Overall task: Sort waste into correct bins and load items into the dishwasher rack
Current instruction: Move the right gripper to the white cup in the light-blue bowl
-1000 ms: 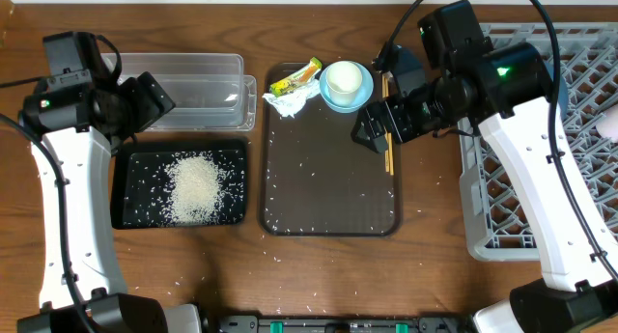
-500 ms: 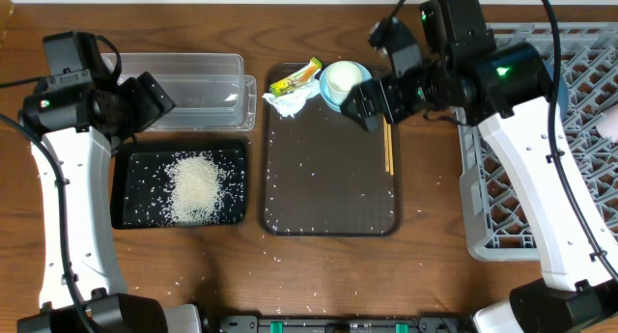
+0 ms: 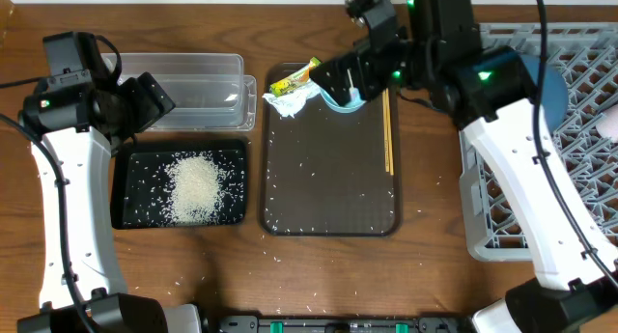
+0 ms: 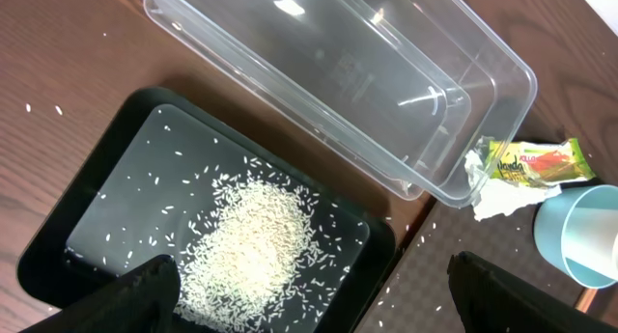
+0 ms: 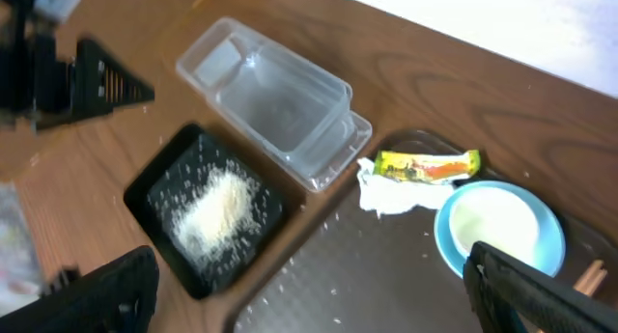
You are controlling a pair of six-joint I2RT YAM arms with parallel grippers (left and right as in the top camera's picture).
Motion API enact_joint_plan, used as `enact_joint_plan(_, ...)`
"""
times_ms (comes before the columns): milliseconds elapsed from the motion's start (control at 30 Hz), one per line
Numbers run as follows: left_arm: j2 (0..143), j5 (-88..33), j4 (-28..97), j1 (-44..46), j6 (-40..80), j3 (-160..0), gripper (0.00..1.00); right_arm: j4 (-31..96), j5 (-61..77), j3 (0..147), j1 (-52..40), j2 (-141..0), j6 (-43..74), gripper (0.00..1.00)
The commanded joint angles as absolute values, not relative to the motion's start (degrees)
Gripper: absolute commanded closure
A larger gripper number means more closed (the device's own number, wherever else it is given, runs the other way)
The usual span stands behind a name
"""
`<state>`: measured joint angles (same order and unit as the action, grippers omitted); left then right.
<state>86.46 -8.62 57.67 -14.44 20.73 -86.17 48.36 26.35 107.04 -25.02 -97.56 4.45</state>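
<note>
Rice (image 3: 196, 186) fills the black tray (image 3: 130, 220) left of the brown tray (image 3: 328, 203) overhead. The wrapper (image 3: 295, 77), paper scrap (image 3: 288, 104), bowl (image 3: 348, 105) and chopsticks (image 3: 388, 130) on it are unsorted. Left wrist: left pincer (image 4: 314, 275) spread wide, empty. Right wrist: right pincer (image 5: 311, 265) likewise, near the bowl.

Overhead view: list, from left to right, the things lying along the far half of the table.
clear tub → snack wrapper → light blue bowl → chopsticks → dishwasher rack
</note>
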Motion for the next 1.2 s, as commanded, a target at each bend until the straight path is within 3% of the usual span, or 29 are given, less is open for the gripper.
enact_joint_plan(0,86.5,-8.3,57.8,-14.6,20.4,-87.5,0.08,47.0,20.6,106.7,-25.2,-101.3,11.0,0.01)
enact_joint_plan(367,86.5,-8.3,57.8,-14.6,20.4,-87.5,0.08,47.9,21.1,116.5,-22.2,-118.3,15.6,0.08)
enact_joint_plan(533,86.5,-8.3,57.8,-14.6,20.4,-87.5,0.08,48.6,13.6,119.2,-23.6,-123.1,14.5,0.14)
enact_joint_plan(667,86.5,-8.3,57.8,-14.6,20.4,-87.5,0.08,48.2,5.1,119.2,-26.0,-124.6,13.3,0.23)
enact_joint_plan(767,86.5,-8.3,57.8,-14.6,20.4,-87.5,0.08,47.7,-0.5,119.2,-27.9,-125.2,13.2,0.37)
enact_joint_plan(1167,86.5,-8.3,57.8,-14.6,20.4,-87.5,0.08,46.2,-7.3,119.2,-30.5,-130.5,14.6,0.46)
